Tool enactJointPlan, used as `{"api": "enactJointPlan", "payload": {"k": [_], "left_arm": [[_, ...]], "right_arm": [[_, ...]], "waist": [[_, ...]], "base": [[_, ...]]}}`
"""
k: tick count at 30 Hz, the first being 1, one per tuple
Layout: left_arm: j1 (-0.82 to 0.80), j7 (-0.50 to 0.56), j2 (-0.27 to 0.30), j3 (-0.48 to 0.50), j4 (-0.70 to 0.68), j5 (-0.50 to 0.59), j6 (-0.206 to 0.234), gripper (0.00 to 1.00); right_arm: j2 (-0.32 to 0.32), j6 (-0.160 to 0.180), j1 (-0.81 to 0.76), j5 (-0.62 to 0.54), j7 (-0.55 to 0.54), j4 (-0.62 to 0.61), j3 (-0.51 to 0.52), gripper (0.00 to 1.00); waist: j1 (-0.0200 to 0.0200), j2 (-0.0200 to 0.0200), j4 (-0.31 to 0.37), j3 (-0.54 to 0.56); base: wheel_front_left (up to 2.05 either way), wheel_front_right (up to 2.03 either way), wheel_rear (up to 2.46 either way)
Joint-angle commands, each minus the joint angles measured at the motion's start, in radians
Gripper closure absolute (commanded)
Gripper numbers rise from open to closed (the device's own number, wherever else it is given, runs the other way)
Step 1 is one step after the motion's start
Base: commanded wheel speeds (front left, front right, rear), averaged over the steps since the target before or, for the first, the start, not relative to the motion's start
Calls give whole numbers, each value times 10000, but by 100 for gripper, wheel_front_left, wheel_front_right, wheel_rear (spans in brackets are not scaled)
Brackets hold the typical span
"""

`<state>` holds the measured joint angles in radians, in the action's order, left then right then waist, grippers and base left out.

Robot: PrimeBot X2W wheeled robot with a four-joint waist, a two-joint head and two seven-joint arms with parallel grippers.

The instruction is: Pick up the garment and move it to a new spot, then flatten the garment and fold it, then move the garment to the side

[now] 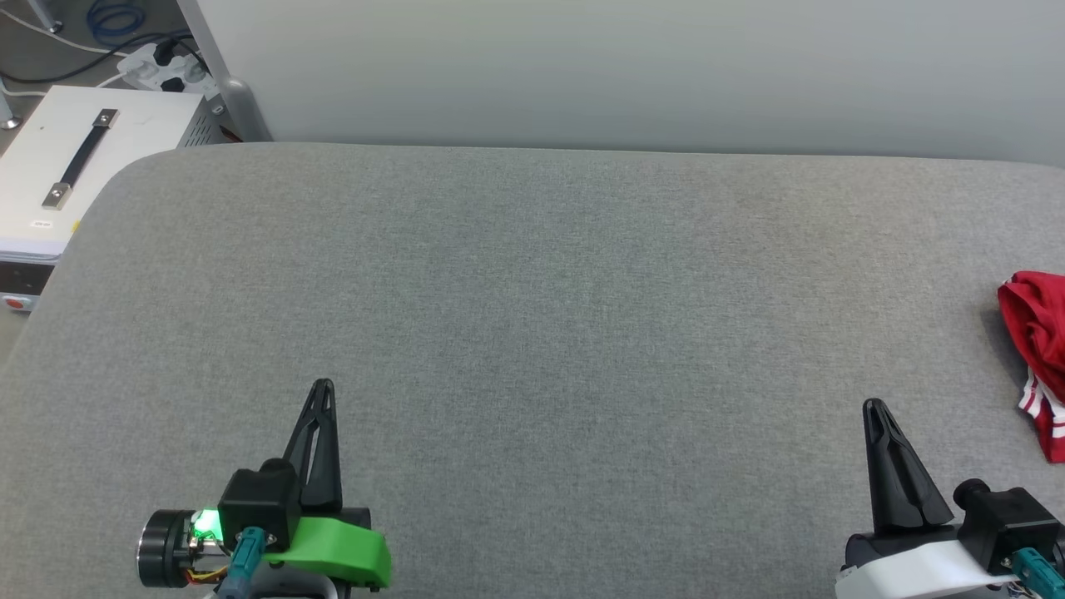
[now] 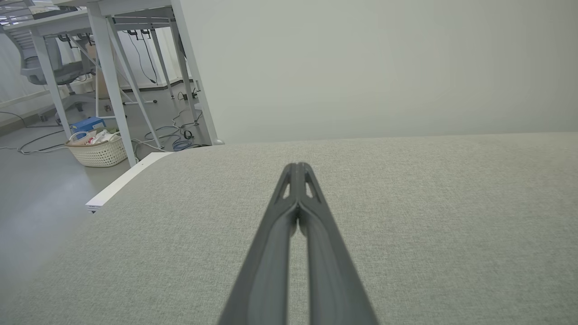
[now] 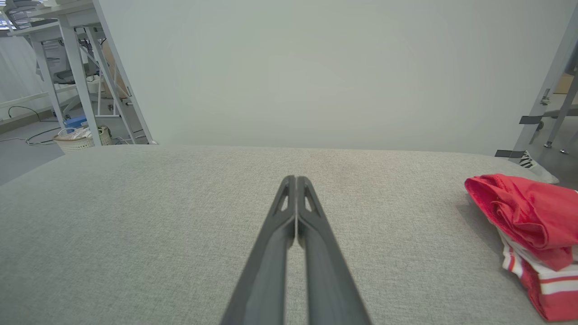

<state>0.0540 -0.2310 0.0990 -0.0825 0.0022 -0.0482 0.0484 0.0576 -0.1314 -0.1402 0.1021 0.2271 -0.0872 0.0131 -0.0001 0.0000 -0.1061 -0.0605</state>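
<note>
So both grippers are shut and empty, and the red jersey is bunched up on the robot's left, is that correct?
Wrong side: the red jersey lies bunched on the robot's right, past the right gripper, as the head view shows. Both it and the left gripper are shut and empty.

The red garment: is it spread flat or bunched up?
Bunched up: the garment lies in a crumpled heap, red layers overlapping, on the grey surface.
</note>
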Motion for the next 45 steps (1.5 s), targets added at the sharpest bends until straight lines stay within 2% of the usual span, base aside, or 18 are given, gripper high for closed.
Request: {"api": "enactJointPlan", "payload": {"k": [1, 45], "left_arm": [[-61, 67, -52, 57, -1, 47, -34, 100], [-250, 951, -224, 360, -9, 219, -211, 100]], "right_arm": [[-9, 1, 149, -50, -61, 49, -14, 100], [-34, 3, 643, -433, -932, 373, -60, 100]], "waist": [[1, 0, 14, 10], [1, 0, 427, 244]], "base": [[0, 0, 0], [0, 0, 0]]}}
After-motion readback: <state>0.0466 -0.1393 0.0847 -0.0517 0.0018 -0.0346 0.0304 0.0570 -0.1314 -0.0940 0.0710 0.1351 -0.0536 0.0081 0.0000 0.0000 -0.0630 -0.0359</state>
